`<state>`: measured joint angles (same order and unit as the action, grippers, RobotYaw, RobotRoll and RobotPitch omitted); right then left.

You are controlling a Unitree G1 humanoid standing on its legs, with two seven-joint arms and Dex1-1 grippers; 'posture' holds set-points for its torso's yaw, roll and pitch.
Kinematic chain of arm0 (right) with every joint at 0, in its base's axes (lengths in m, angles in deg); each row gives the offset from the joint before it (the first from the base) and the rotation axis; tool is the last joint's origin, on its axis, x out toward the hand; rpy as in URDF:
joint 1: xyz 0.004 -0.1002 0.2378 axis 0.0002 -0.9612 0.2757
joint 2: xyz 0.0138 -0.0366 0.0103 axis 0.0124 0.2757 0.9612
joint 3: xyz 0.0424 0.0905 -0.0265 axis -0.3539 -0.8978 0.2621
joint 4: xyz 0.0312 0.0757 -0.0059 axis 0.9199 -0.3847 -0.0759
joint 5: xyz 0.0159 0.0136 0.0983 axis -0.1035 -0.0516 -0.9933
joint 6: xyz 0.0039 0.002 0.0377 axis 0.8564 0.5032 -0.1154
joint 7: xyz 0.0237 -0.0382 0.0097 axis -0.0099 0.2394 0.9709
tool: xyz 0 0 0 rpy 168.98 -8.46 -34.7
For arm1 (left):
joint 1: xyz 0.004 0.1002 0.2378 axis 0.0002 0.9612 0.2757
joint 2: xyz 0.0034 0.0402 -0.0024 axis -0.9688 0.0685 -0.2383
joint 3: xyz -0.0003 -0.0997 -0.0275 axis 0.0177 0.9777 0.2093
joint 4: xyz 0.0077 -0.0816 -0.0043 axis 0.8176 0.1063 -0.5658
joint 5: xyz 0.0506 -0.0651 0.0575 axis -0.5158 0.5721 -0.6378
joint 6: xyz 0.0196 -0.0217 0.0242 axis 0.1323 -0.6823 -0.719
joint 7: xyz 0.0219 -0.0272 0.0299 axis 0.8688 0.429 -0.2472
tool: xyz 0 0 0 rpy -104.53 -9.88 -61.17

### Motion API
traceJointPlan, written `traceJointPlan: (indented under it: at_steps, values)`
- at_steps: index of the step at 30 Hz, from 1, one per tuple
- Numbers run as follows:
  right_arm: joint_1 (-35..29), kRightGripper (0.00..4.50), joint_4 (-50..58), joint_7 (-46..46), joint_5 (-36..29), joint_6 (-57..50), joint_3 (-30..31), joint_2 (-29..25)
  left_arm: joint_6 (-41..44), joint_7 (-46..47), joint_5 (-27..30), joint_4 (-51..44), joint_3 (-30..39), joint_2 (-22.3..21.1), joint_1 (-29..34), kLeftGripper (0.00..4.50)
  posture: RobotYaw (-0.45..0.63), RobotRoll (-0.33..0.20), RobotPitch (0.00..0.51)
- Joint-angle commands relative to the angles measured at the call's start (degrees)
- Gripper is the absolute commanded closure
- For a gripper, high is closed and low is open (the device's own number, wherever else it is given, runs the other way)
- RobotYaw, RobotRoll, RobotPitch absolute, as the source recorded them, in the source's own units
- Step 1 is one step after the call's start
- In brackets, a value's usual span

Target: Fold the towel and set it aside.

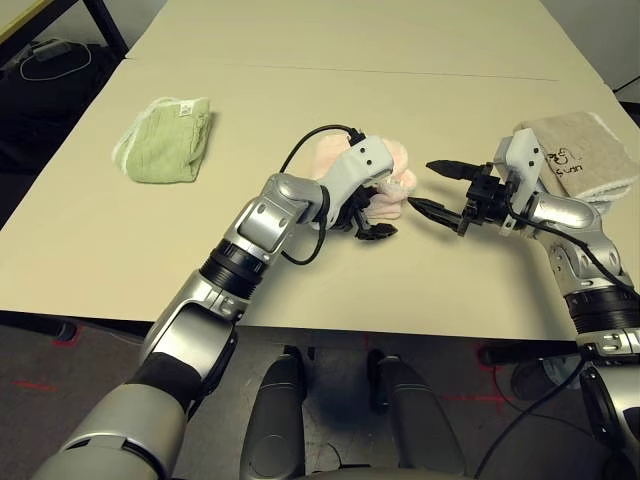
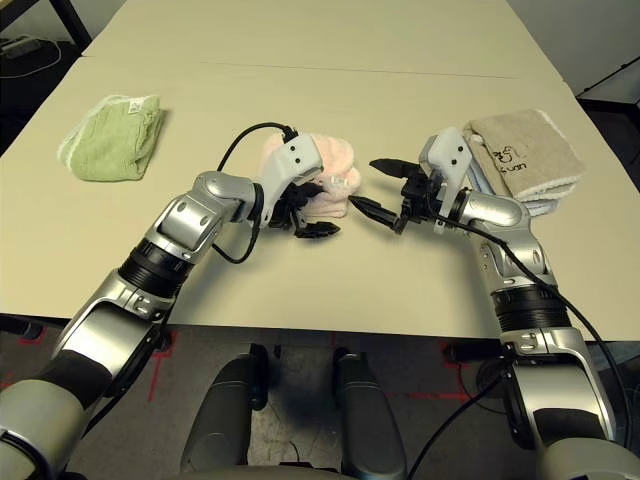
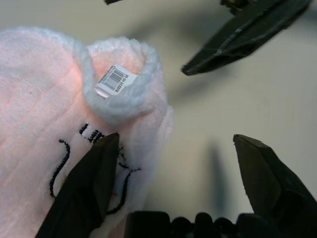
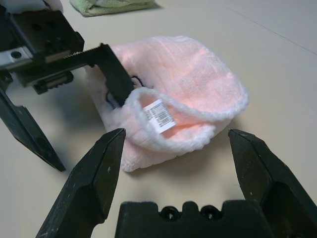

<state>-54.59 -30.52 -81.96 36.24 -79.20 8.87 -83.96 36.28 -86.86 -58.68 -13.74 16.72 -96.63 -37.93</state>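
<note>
The pale pink towel lies folded into a small bundle at the table's middle, its white corded edge and a barcode label curled up on the side facing the right arm. My left gripper stands open at the towel's near edge. One of its fingers rests on the dark embroidered mark and the other hangs over bare table. My right gripper is open just right of the towel, pointing at it without touching it, with nothing between its fingers.
A folded light green towel lies at the far left. A folded beige towel with a dark mark lies at the right edge, behind my right forearm. The table's near edge runs well below both grippers.
</note>
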Motion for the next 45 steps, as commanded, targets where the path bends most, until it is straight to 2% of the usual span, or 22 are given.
traceJointPlan:
  at_steps: [1, 8, 16, 20, 22, 29, 37, 40, 45]
  values:
    - [0.25, 0.0, -0.48, -0.59, 0.28, 0.64, -0.12, -0.17, 2.5, -2.42, 1.44, -3.56, -0.16, -1.26, 0.92, 0.02, 0.06, 0.0, 0.17]
    - [0.76, 0.0, -0.77, -0.71, 0.08, 0.76, -0.34, -0.21, 2.56, -1.98, 5.5, -7.27, 6.94, -1.8, -1.25, 0.02, 0.06, 0.0, 0.17]
    - [2.82, 0.0, 0.09, -2.13, -2.63, -0.48, -1.53, -0.3, -4.01, -6.14, 11.57, -10.31, 14.22, -4.83, -1.64, 0.02, 0.06, 0.0, 0.173]
    - [3.74, 0.0, -1.13, -3.83, -2.68, 0.48, -1.2, -0.89, -11.19, -8.44, 13.54, -10.27, 17.11, -6.24, 0.54, 0.02, 0.07, 0.0, 0.175]
    - [3.66, 0.0, -1.12, -3.74, -2.66, 0.19, -1.23, -0.7, -11.89, -9.44, 14.84, -11.94, 17.24, -6.64, 2.55, 0.02, 0.07, 0.0, 0.179]
    - [1.94, 0.0, 0.44, -3.72, -3.06, 0.55, -1.0, -0.1, -21.23, -12.08, 11.11, -11.0, 13.73, -9.67, 11.5, 0.02, 0.07, 0.0, 0.186]
    - [1.36, 0.0, 0.0, -7.07, -3.95, 0.13, -1.25, -1.13, -24.43, -12.56, 10.65, -5.0, 14.4, -10.65, 13.31, 0.02, 0.06, 0.0, 0.189]
    - [1.24, 0.66, -0.79, -8.5, -3.48, 1.57, -1.08, -1.74, -22.57, -12.18, 12.33, -4.34, 15.56, -10.22, 13.03, 0.0, 0.06, 0.0, 0.188]
    - [0.95, 2.54, -1.25, -10.39, -3.22, 2.47, -0.59, -2.36, -20.93, -12.1, 13.53, -3.38, 16.47, -9.92, 11.71, 0.0, 0.06, 0.0, 0.193]
